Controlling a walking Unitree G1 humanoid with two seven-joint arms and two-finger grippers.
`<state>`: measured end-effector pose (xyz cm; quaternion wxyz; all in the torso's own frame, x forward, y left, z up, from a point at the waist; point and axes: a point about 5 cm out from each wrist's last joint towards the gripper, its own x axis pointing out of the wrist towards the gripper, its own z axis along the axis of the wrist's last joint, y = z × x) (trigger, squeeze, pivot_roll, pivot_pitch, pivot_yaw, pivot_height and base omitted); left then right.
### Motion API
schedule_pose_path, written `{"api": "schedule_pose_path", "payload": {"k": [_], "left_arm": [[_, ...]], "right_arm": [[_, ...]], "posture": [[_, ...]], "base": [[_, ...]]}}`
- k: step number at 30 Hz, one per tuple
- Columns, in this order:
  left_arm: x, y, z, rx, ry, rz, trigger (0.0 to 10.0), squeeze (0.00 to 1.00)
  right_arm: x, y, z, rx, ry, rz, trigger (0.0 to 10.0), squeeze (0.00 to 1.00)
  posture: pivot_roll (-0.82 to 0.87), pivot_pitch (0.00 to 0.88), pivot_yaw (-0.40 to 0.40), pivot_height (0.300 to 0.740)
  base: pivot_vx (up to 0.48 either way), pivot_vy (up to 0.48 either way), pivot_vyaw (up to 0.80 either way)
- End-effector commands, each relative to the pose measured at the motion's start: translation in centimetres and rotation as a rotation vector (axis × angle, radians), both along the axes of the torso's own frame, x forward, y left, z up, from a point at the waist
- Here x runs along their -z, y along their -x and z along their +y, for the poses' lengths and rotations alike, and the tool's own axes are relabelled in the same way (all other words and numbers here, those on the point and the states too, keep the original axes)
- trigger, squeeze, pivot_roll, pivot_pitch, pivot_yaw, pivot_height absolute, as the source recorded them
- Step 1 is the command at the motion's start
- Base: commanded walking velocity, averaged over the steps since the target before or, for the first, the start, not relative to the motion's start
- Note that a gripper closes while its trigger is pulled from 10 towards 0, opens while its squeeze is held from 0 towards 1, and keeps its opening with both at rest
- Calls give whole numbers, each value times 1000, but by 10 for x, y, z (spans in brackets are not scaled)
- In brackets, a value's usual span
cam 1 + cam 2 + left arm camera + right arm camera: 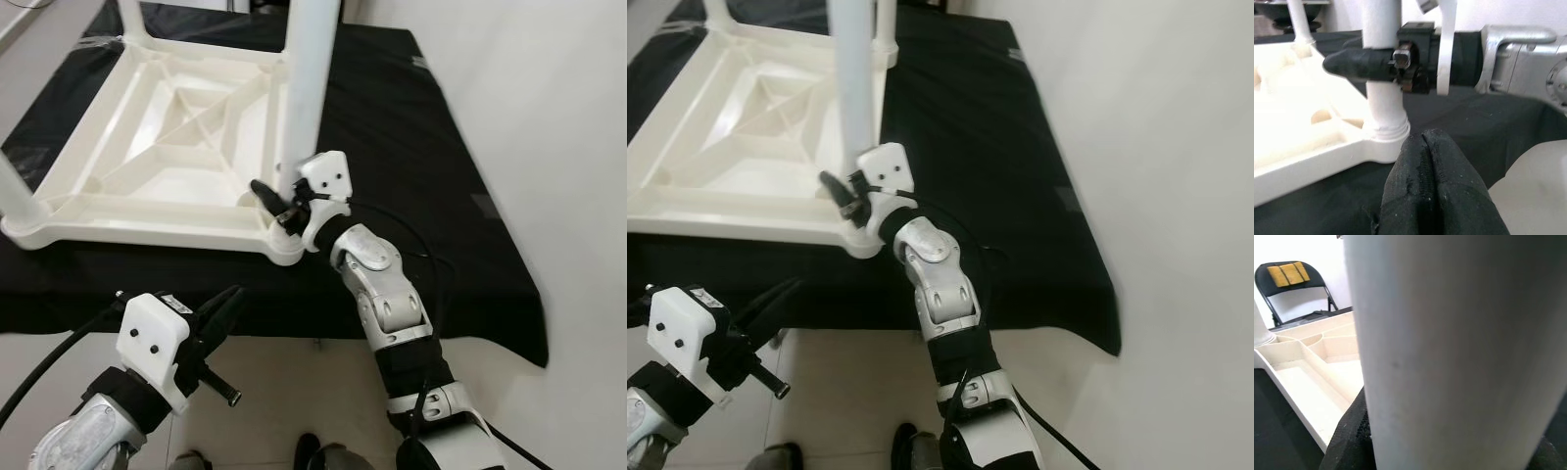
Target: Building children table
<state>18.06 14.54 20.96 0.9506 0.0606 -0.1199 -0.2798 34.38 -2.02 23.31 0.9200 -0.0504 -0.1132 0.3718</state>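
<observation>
We see the right gripper point(279, 201) fingers clasping the smooth white plastic leg point(309, 78); left gripper point(230, 304) at 7 o'clock, fingers closed.

Overturned white plastic table top point(147, 147) lies on the black-draped surface point(411, 147); white cylindrical leg point(309, 88) stands in its near right corner; black folding chair point(1295, 284) behind.

One upturned white tabletop point(147, 211), four white legs point(312, 88) standing in it, one black cloth point(411, 147), one folding chair point(1293, 284).
</observation>
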Motion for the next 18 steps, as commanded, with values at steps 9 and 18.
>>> {"api": "schedule_pose_path", "payload": {"k": [9, 18], "left_arm": [[0, 0, 0, -4, -16, -5, 10000, 0], [2, -1, 0, -15, -28, 1, 10000, 0]], "right_arm": [[-3, 5, 23, -231, 42, 37, 10000, 1000], [-27, 5, 24, -673, 120, -48, 10000, 0]], "posture": [[156, 259, -171, 740], [174, 245, -179, 740]], "base": [[0, 0, 0], [0, 0, 0]]}}
